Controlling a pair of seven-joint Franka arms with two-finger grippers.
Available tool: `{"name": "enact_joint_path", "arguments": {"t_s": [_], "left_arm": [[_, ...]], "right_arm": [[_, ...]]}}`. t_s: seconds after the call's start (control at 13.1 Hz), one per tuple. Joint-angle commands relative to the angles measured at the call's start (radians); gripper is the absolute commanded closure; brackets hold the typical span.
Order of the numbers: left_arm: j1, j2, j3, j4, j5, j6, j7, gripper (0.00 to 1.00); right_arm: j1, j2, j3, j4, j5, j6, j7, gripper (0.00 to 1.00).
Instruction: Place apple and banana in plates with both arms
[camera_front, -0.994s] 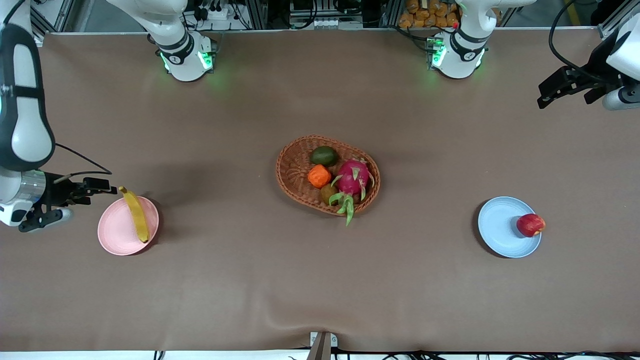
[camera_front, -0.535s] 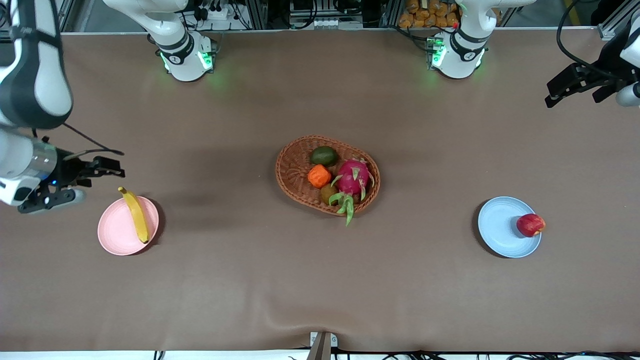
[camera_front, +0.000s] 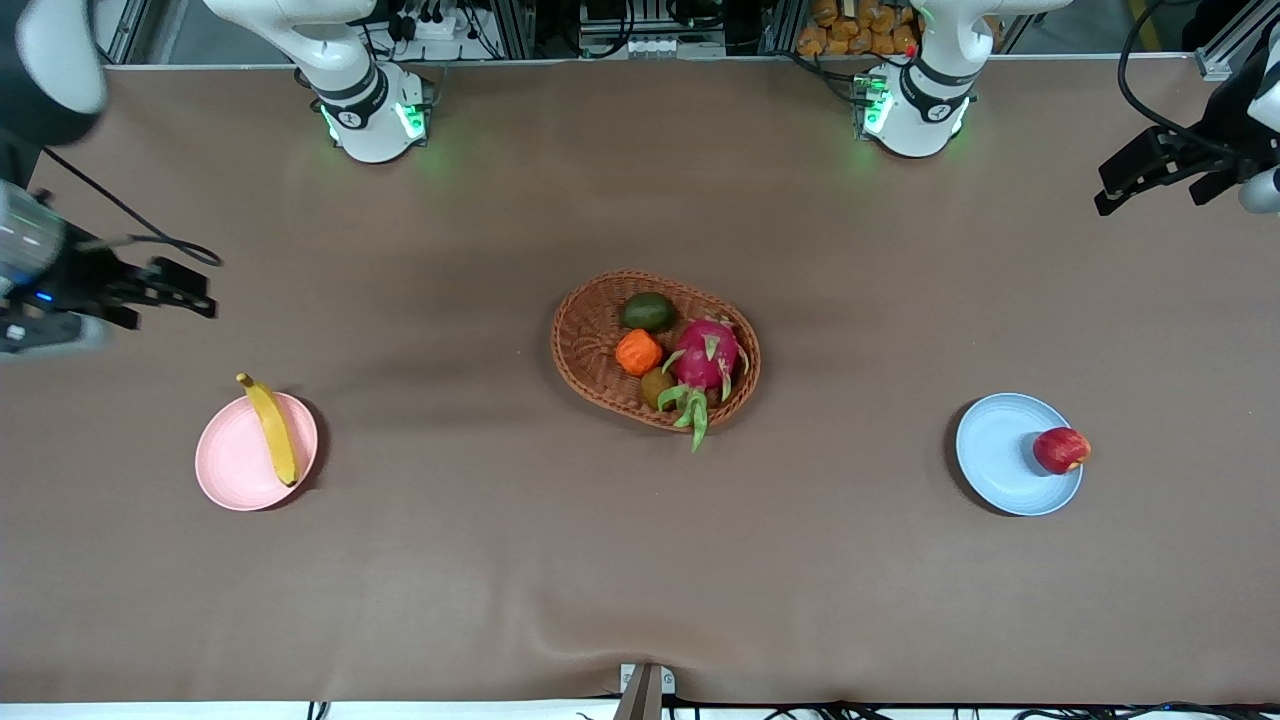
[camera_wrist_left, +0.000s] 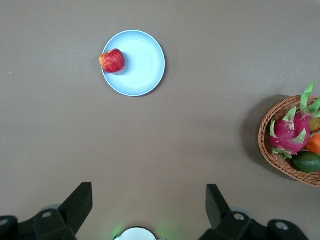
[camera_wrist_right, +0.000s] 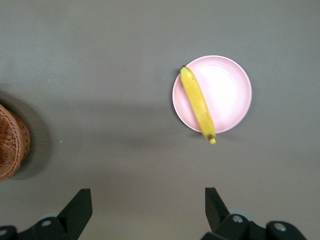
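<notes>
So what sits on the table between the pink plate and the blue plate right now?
In the front view, the wicker basket of fruit sits between the pink plate and the blue plate, slightly farther from the camera; the rest is bare tablecloth.

Brown, cloth-covered desk (camera_front: 500, 560), faintly creased near the edge closest to the front camera. Directly on it — three things in a rough row. At the right arm's end, a pale pink plate (camera_front: 232, 462) (camera_wrist_right: 226, 95). Around the middle, an oval brown wicker basket (camera_front: 587, 345) (camera_wrist_left: 267, 150) (camera_wrist_right: 11, 146), a little farther from the front camera than either plate. At the left arm's end, a light blue plate (camera_front: 1000, 455) (camera_wrist_left: 141, 65). All three well apart, bare brown surface between them. Along the edge farthest from the front camera, two green-lit arm bases: the right arm's (camera_front: 372, 120) and the left arm's (camera_front: 912, 118).
</notes>
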Motion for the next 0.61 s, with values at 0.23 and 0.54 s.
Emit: {"name": "enact_joint_path", "arguments": {"t_s": [0.23,0.54], "left_arm": [[0.024,0.007,0.0,0.021,0.001,-0.029,0.024,0.0],[0.026,0.007,0.0,0.022,0.001,-0.029,0.056,0.0]], "right_arm": [[-0.006,-0.004,0.01,0.166,-0.022,-0.219,0.148,0.0],[-0.001,-0.032,0.013,0.166,-0.053,-0.211,0.145,0.0]]}}
